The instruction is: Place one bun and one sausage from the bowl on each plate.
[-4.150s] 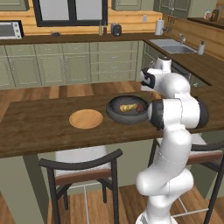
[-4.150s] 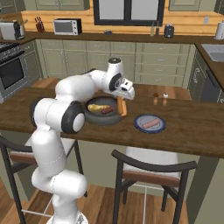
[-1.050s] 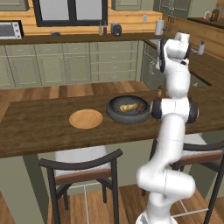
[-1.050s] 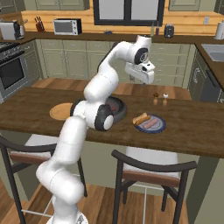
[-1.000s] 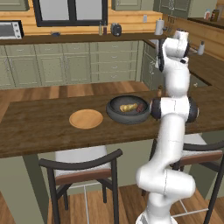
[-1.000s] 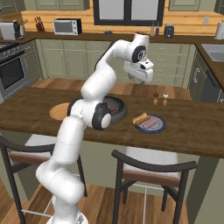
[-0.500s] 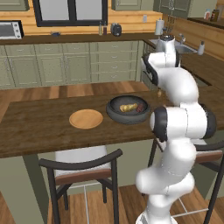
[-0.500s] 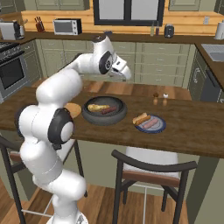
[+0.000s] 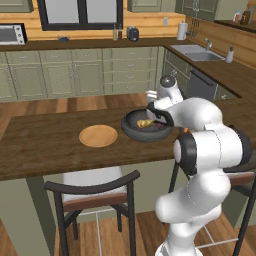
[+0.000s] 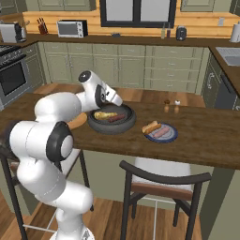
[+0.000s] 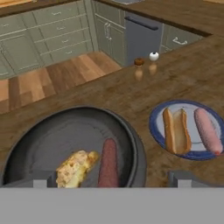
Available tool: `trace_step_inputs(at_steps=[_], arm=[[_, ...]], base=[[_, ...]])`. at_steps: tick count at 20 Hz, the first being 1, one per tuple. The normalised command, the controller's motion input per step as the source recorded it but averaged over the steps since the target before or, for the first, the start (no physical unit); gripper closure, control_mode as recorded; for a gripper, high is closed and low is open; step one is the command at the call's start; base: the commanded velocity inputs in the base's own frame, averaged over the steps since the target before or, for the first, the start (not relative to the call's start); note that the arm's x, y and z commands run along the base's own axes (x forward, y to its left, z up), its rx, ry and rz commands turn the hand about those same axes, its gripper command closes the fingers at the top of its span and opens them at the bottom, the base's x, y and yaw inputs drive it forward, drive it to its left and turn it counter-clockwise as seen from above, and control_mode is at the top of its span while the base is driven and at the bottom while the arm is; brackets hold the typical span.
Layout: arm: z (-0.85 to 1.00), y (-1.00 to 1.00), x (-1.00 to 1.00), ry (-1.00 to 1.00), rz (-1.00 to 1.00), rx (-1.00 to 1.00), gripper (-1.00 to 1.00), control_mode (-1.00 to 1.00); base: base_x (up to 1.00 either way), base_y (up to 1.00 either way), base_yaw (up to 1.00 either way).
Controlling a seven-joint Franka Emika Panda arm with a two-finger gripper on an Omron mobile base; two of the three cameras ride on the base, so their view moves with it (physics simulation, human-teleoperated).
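Your claw [image 11: 111,177] hangs released just above the dark bowl [image 11: 135,148], arm folded low over the tabletop [image 9: 45,145]. Directly between its tips lie the dark sausage [image 11: 108,164] and a bun [image 11: 76,166]. Beside the bowl, the blue plate [image 11: 157,131] holds another bun [image 11: 176,130] and pink sausage [image 11: 208,131]; the tan plate [image 9: 98,135] sits on the bowl's other side.

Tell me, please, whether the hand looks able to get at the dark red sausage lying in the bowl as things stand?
Probably yes. The hand is open above the bowl, and the dark red sausage lies uncovered just ahead of its fingertips. The bun lies close beside it and could get nudged.
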Motion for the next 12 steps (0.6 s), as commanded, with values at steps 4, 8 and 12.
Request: trace_step_inputs(at_steps=[4, 8, 12], arm=[[-0.05, 0.39, 0.36, 0.19, -0.05, 0.03, -1.00, -1.00], [-0.12, 0.04, 0.12, 0.20, -0.06, 0.03, -1.00, -1.00], [-0.45, -0.01, 0.00, 0.25, -0.08, 0.00, -1.00, -1.00]], base=[[0.00, 0.00, 0.00], [0.00, 0.00, 0.00], [0.00, 0.00, 0.00]])
